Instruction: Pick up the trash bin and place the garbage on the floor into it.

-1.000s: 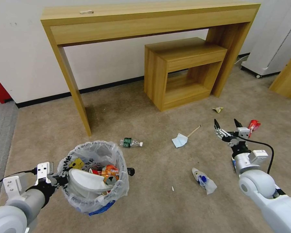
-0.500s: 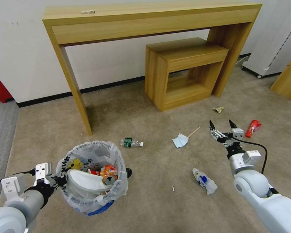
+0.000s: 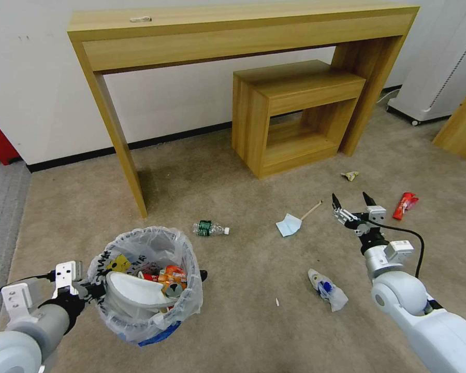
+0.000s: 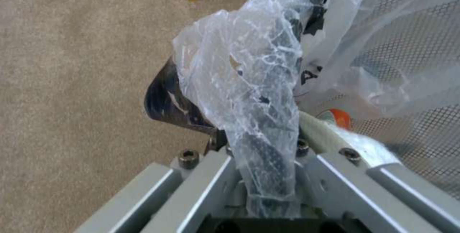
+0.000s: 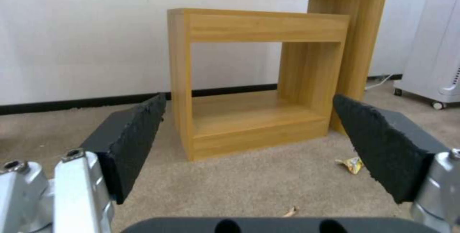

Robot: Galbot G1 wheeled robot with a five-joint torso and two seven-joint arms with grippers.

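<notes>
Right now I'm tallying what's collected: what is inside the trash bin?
Inside the trash bin, held by the left gripper: a white slipper, a crushed orange can, something yellow. Whatever lies beneath them is covered.

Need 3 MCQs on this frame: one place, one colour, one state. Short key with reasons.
1. The bottle lies:
A) in the bin
B) on the carpet, between bin and mask
C) on the desk

2. The packet beside the right tool is:
A) red
B) green
C) black

3. The right tool is:
A) shut on the mask
B) open, empty
C) holding the bin

Key:
1 B, it lies on the carpet, past the bin, left of the mask.
2 A, red wrapper.
3 B, pads apart, nothing between; the left tool grips the bin rim.
</notes>
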